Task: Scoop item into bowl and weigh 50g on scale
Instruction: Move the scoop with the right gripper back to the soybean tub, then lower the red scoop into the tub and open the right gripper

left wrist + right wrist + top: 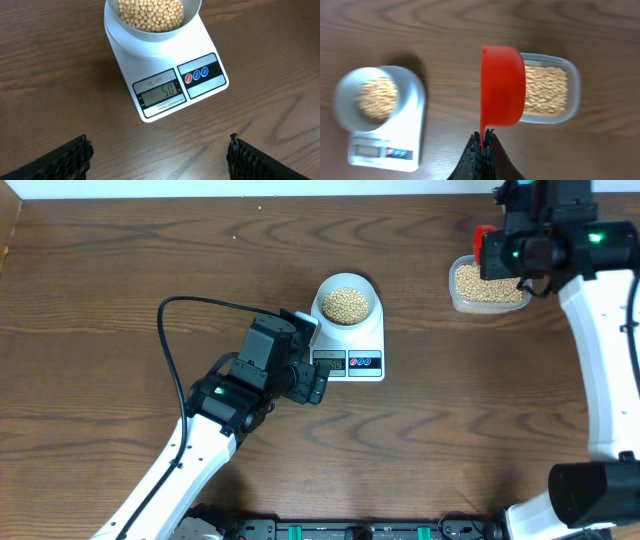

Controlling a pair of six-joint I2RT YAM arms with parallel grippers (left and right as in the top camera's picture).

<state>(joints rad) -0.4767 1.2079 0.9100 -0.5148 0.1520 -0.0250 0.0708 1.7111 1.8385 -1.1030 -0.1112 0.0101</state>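
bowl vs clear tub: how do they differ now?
The bowl is round, opaque, pale; the tub is clear, rounded-rectangular. The bowl sits on the scale; the tub sits on the table. The red scoop, held by the right gripper, is at the tub, away from the bowl. Both hold tan beans.

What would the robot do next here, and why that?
Probably lower the red scoop into the clear tub and release it, adding nothing more. The scale seems to read 50, the bowl of beans sits on it, and the right end effector holds the scoop by the tub.
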